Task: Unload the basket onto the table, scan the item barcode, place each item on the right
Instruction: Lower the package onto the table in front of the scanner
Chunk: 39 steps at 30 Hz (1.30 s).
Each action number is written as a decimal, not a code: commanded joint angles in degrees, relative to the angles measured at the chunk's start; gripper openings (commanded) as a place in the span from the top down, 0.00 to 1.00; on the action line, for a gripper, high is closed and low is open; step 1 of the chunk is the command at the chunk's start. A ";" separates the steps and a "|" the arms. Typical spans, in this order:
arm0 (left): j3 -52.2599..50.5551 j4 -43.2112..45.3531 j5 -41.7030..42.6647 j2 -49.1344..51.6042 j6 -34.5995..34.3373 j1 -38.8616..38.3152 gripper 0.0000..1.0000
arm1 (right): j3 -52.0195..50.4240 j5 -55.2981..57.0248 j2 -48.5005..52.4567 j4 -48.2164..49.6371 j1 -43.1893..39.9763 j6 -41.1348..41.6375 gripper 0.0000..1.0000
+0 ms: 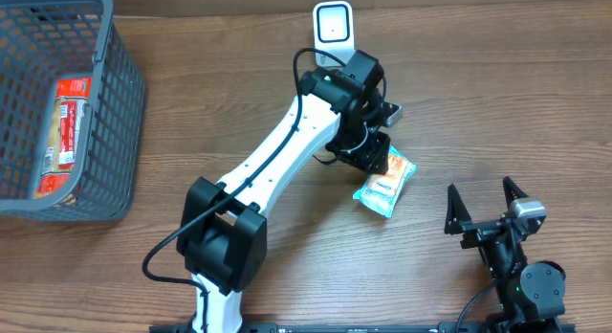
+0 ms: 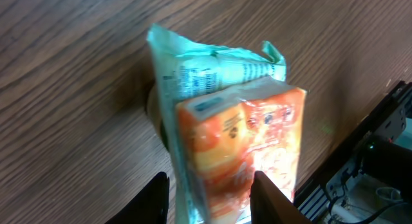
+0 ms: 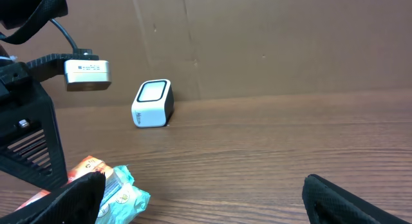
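One packet [image 2: 238, 140], under left hand [image 2: 212, 198]

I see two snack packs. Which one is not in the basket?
The orange-and-teal pack on the table, sitting below the fingers of the left pincer. The other pack, with a red label, lies inside the grey basket.

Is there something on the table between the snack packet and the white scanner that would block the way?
Nothing visible does. The table between the snack packet and the scanner is bare wood; only the left gripper hangs over the snack packet. The basket stands far off to the side.
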 commanded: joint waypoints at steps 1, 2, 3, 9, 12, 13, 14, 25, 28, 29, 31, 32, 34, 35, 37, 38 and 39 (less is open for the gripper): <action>1.22 0.15 -0.96 1.46 -1.03 -0.79 0.67 | -0.61 -0.15 -0.50 0.13 -0.09 -0.37 0.00; 1.22 0.07 -0.96 1.46 -1.03 -0.79 0.67 | -0.61 -0.15 -0.50 0.13 -0.09 -0.37 0.00; 1.22 -0.02 -0.98 1.46 -1.03 -0.79 0.67 | -0.61 -0.15 -0.50 0.13 -0.09 -0.37 0.00; 1.22 -0.04 -0.98 1.46 -1.05 -0.79 0.68 | -0.61 -0.15 -0.50 0.13 -0.09 -0.37 0.00; 1.22 -0.04 -1.01 1.46 -1.03 -0.79 0.68 | -0.61 -0.15 -0.50 0.13 -0.09 -0.37 0.00; 1.22 -0.04 -1.01 1.46 -1.05 -0.79 0.68 | -0.61 -0.17 -0.50 0.13 -0.09 -0.37 0.00; 1.22 -0.04 -1.01 1.46 -1.05 -0.79 0.68 | -0.61 -0.15 -0.50 0.13 -0.09 -0.37 0.00; -2.01 0.90 -3.56 1.46 -1.70 -0.79 0.76 | -0.61 -0.15 -0.50 0.13 -0.09 -0.37 0.00; -2.36 1.03 -3.52 1.46 -1.70 -0.79 0.78 | -0.61 -0.15 -0.50 0.13 -0.09 -0.37 0.00; -2.36 1.05 -3.48 1.46 -1.70 -0.79 0.79 | -0.61 -0.15 -0.50 0.13 -0.09 -0.37 0.00; -2.36 1.14 -3.08 1.46 -1.70 -0.83 0.79 | -0.61 -0.15 -0.50 0.13 -0.09 -0.37 0.00; -2.36 1.18 -2.91 1.46 -1.70 -0.83 0.79 | -0.61 -0.15 -0.50 0.13 -0.09 -0.37 0.00; -2.36 1.27 -2.89 1.46 -1.70 -0.83 0.80 | -0.61 -0.17 -0.50 0.13 -0.09 -0.37 0.00; -2.36 1.27 -2.89 1.46 -1.70 -0.83 0.83 | -0.61 -0.15 -0.50 0.13 -0.09 -0.37 0.00; -2.36 1.25 -2.89 1.46 -1.68 -0.83 0.96 | -0.61 -0.15 -0.50 0.13 -0.09 -0.37 0.00; -2.36 1.25 -2.89 1.46 -1.70 -0.83 0.96 | -0.61 -0.15 -0.50 0.13 -0.09 -0.37 0.00; -2.36 1.25 -2.89 1.46 -1.68 -0.83 0.96 | -0.61 -0.15 -0.50 0.13 -0.09 -0.37 0.00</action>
